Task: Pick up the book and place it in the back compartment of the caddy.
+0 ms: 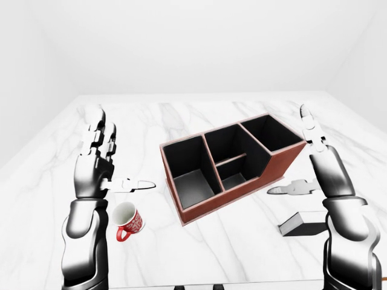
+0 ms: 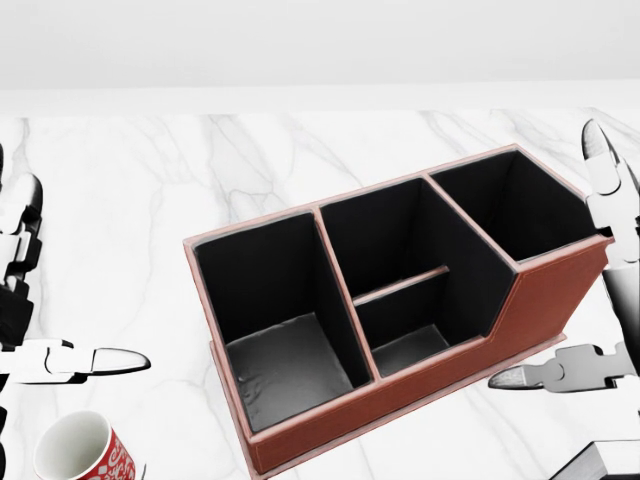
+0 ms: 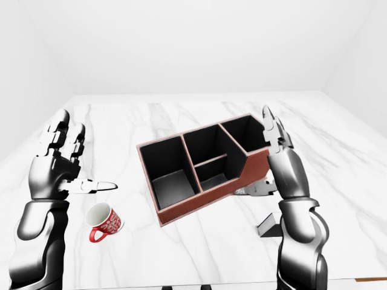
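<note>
The caddy (image 1: 284, 162) is reddish-brown with black compartments and stands askew in the middle of the marble table. A dark flat book (image 1: 301, 224) lies on the table to the right of and below the caddy; only its corner (image 2: 612, 462) shows in the head view. My right hand (image 1: 304, 166) hovers open just past the caddy's right end, above the book, fingers upright and thumb (image 2: 535, 376) pointing left. Left of the caddy my left hand (image 1: 119, 160) is held up open, empty.
A red and white mug (image 1: 127, 220) stands on the table below my left hand, left of the caddy. The marble table (image 1: 199, 115) ends at an edge along the bottom of the eye views. White walls surround it.
</note>
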